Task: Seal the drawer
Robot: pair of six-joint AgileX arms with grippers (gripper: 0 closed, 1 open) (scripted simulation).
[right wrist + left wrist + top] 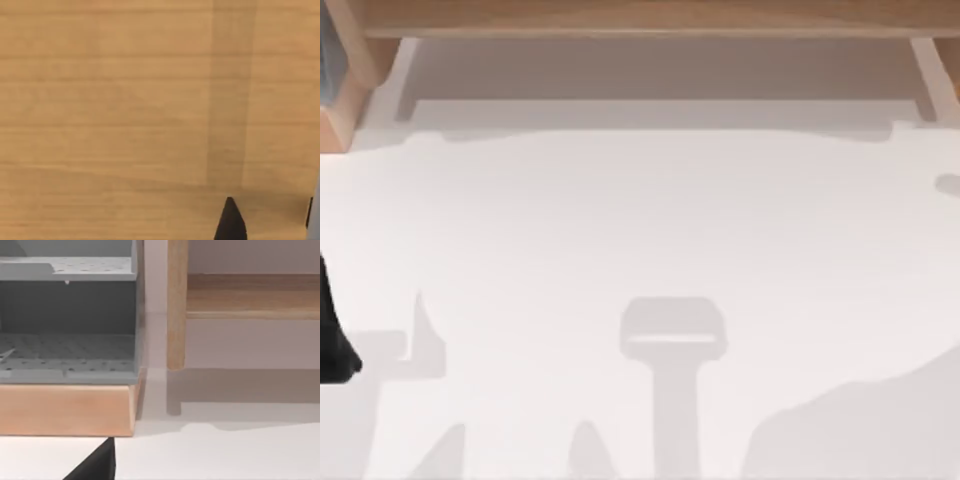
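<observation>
The light wood frame (660, 15) stands ahead of the arms. Its pale grey shadow lies on the white desk. The frame sits at the far edge of the desk (650, 220), well ahead of the left arm (332, 335), with a broad stretch of bare white desk between them. The left arm shows as a dark shape at the left border of the top view, low and to the side, touching nothing.

The left hand (95, 465) shows as a dark wedge in its wrist view. I cannot tell whether it is spread or pressed together. Ahead of it, and apart from it, stands a grey perforated shelf unit (67, 347) on a light wood base (65, 410). Just beside that unit is an upright wood post (176, 305), and a wood rail (252, 295) runs off from the post.

The right hand (270, 217) faces a light wood surface (125, 100) at very close range. Its two dark tips stand spread, with wood showing between them, and they pinch nothing.

Soft grey shadows lie on the near part of the desk, one of them a blocky T-shaped shadow (672, 335) near the middle.
</observation>
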